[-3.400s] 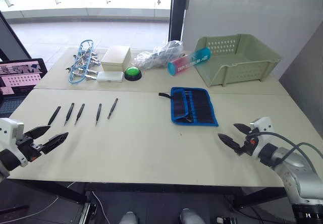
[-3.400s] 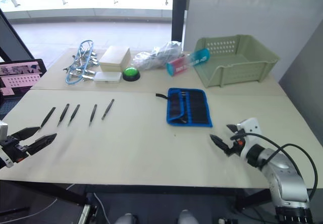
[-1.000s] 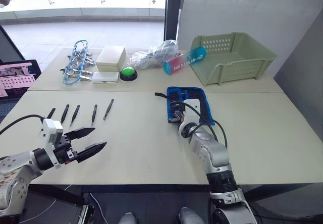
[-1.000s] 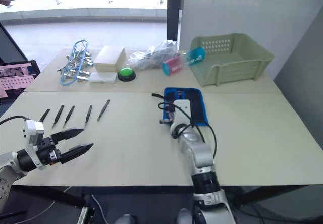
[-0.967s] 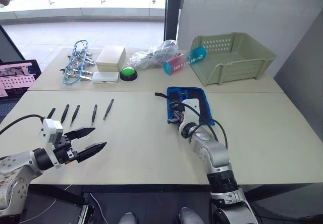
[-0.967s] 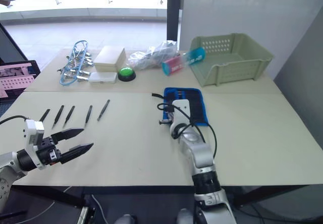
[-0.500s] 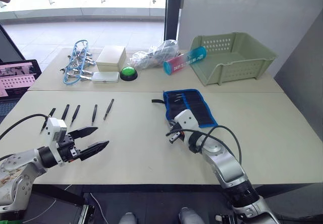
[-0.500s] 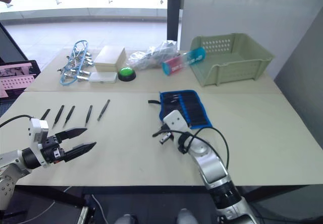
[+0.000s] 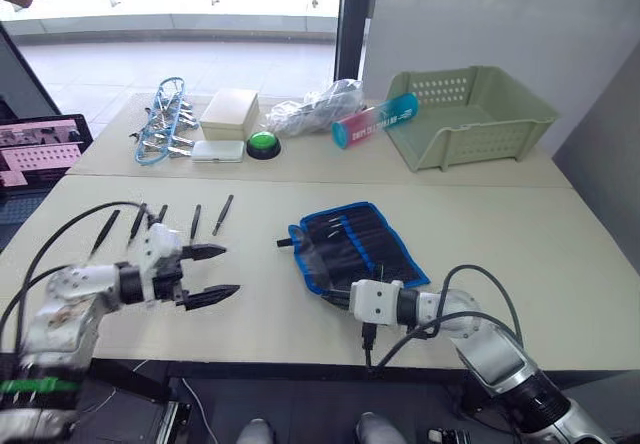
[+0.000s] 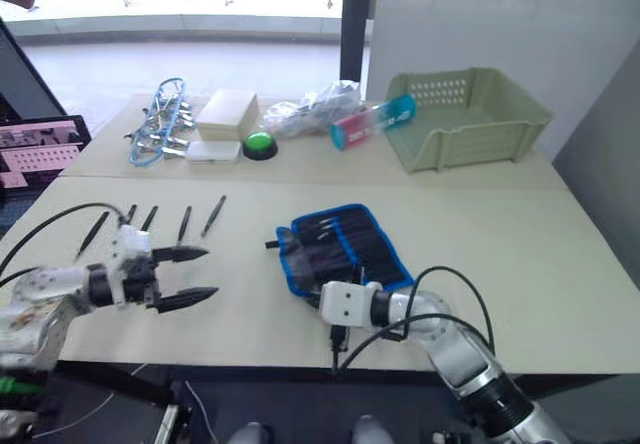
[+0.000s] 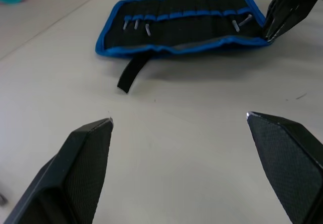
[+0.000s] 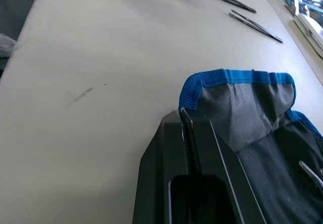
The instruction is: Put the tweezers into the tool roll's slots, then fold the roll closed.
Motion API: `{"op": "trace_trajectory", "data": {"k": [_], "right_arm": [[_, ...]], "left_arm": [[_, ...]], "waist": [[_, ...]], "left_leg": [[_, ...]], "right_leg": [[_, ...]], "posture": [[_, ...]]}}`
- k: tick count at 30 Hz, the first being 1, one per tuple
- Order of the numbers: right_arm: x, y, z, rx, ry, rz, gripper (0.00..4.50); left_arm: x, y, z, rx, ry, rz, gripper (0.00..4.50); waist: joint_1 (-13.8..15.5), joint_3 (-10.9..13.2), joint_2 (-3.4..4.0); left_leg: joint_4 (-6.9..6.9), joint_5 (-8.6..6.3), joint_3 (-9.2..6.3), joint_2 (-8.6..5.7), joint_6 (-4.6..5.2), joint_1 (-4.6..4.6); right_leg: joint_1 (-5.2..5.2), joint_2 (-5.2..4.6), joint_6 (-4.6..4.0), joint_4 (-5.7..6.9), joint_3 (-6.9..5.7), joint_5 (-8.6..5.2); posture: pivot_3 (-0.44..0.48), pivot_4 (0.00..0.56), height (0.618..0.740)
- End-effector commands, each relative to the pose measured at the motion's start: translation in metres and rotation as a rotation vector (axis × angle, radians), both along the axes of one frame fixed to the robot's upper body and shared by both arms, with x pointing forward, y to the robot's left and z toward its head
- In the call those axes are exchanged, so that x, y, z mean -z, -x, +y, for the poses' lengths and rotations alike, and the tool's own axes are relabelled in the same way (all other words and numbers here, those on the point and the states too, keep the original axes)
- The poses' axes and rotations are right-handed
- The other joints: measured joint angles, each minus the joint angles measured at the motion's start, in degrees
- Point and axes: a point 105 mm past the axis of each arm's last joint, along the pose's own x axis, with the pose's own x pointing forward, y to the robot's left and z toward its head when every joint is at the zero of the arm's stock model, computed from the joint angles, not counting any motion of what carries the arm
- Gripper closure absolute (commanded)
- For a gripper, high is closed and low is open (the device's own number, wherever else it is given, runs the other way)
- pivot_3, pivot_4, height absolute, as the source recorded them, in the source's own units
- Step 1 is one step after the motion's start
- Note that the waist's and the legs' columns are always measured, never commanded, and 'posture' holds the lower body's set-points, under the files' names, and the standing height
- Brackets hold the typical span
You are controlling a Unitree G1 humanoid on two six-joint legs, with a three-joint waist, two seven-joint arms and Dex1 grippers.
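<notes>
Head view: my left gripper (image 9: 215,271) gapes wide; tweezers (image 9: 222,214) lie just beyond it, long axes running away.
Left wrist: tool roll (image 11: 184,27) ahead, open.
Right wrist: my right gripper (image 12: 187,128) clamps the roll's corner.

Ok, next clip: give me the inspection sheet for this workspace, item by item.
Surface: two pale tables pushed together, seam between them.
Job's things: tool roll lying open, strap at its left end; tweezers loose in a row on the near table, some tools already slotted.
Clutter: green basket, blue-wire clip bundle, white box, green button, plastic bag, teal tube, all on the far table.
Grippers: left pincer open above the table; right pincer shut on the roll's near edge.
Cables: black leads along both arms.
Surroundings: screen at left, windows behind.
</notes>
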Motion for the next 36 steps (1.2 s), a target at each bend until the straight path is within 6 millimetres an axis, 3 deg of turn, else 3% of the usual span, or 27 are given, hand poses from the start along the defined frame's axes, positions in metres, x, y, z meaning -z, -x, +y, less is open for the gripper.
{"op": "trace_trajectory", "data": {"k": [1, 11, 14, 18, 22, 28, 32, 36], "right_arm": [[-0.008, 0.009, 0.008, -0.088, 0.012, -0.047, 4.49], [-0.012, 0.008, 0.007, -0.112, 0.033, -0.051, 4.49], [-0.015, 0.006, 0.008, -0.082, 0.009, -0.042, 4.49], [-0.013, 0.007, 0.009, -0.073, 0.012, -0.04, 4.49], [-0.011, 0.008, 0.009, -0.053, 0.007, -0.026, 4.5], [-0.009, 0.008, 0.003, -0.035, 0.022, -0.023, 4.5], [-0.009, 0.008, 0.001, -0.026, 0.024, -0.023, 4.5], [-0.003, 0.008, 0.0, -0.024, 0.044, 0.001, 4.5]], "left_arm": [[-0.002, -0.02, -0.011, 0.111, -0.116, -0.087, 0.0], [-0.017, -0.071, -0.045, 0.199, -0.347, -0.32, 0.0], [-0.018, -0.079, -0.07, 0.25, -0.404, -0.396, 0.0], [-0.016, -0.082, -0.083, 0.274, -0.428, -0.444, 0.0], [-0.015, -0.084, -0.092, 0.288, -0.428, -0.449, 1.11], [-0.01, -0.085, -0.087, 0.287, -0.476, -0.437, 3.13], [0.001, -0.075, -0.078, 0.334, -0.486, -0.407, 4.46], [0.011, -0.064, -0.079, 0.402, -0.46, -0.353, 4.49]], "waist": [[0.29, 0.0, -0.02], [-0.1, 0.03, -0.06], [0.11, 0.04, -0.07], [-0.08, 0.04, -0.07], [-0.14, 0.04, -0.07], [-0.1, 0.04, -0.07], [-0.17, 0.04, -0.07], [-0.17, 0.04, -0.07]], "left_leg": [[0.03, 0.0, 0.0, -0.02, 0.0, -0.01], [0.1, -0.02, -0.03, -0.02, 0.05, -0.04], [0.14, -0.02, -0.05, -0.03, 0.06, -0.07], [0.18, -0.02, -0.06, -0.05, 0.06, -0.1], [0.17, -0.02, -0.08, -0.05, 0.06, -0.06], [0.18, -0.02, -0.08, -0.06, 0.06, -0.06], [0.18, -0.02, -0.08, -0.06, 0.06, -0.06], [0.18, -0.02, -0.08, -0.06, 0.06, -0.03]], "right_leg": [[0.01, -0.01, 0.0, 0.0, 0.0, 0.0], [-0.02, -0.01, 0.01, 0.06, -0.04, 0.0], [-0.01, -0.01, 0.01, 0.06, -0.05, 0.0], [-0.01, -0.02, 0.03, 0.05, -0.04, 0.01], [-0.02, -0.01, 0.03, 0.14, -0.04, 0.01], [-0.01, -0.01, 0.03, 0.14, -0.04, 0.01], [-0.01, -0.01, 0.03, 0.15, -0.04, 0.01], [-0.01, -0.01, 0.03, 0.24, -0.05, 0.01]], "posture": [[0.0, 0.15, 0.74], [0.0, 0.15, 0.74], [0.0, 0.15, 0.74], [0.0, 0.15, 0.74], [0.0, 0.15, 0.74], [0.0, 0.15, 0.74], [0.0, 0.15, 0.74], [0.0, 0.15, 0.74]]}}
